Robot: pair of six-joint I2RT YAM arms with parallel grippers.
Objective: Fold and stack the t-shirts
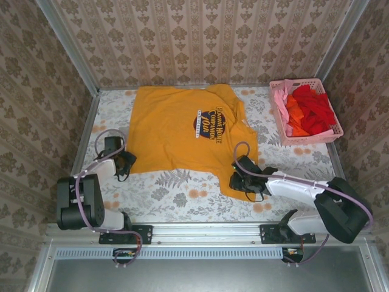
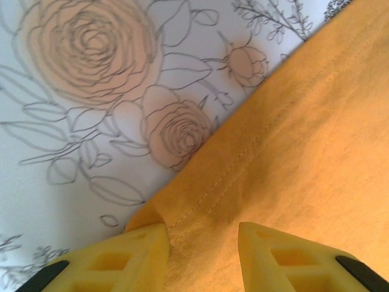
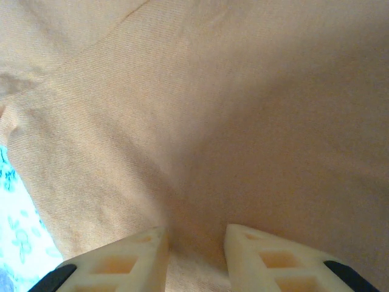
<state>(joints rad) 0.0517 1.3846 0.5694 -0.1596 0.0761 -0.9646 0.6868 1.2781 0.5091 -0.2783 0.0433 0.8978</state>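
From the top external view, an orange-yellow cotton t-shirt (image 1: 176,140) with a dark round chest logo (image 1: 210,123) is lying spread open and face up on the desk (image 1: 182,201), which is wearing a pale floral cloth. The collar is pointing to the right. A pink plastic lattice basket (image 1: 311,139) is sitting beyond the t-shirt's right sleeve, well apart from it, and is holding a loose heap of red, orange and pink t-shirts (image 1: 310,109). The left gripper (image 1: 124,164) is pressing down at the t-shirt's near left hem corner. The right gripper (image 1: 238,180) is pressing down at its near sleeve, where the cloth is bunching slightly.

In the left wrist view, the stitched hem of the t-shirt (image 2: 304,134) is running diagonally across the flowered desk (image 2: 79,91). The left gripper (image 2: 200,240) is straddling that hem corner: its yellow fingers (image 2: 121,258) are standing partly apart, with cloth filling the gap and a small fold rising against one of them.

In the right wrist view, the t-shirt (image 3: 213,109) is covering nearly everything, with a strip of desk (image 3: 15,243) peeking out at the lower left. The right gripper (image 3: 196,240) is on the t-shirt too, its pale fingers (image 3: 273,261) partly apart, and soft creases are drawing in toward the gap between them.
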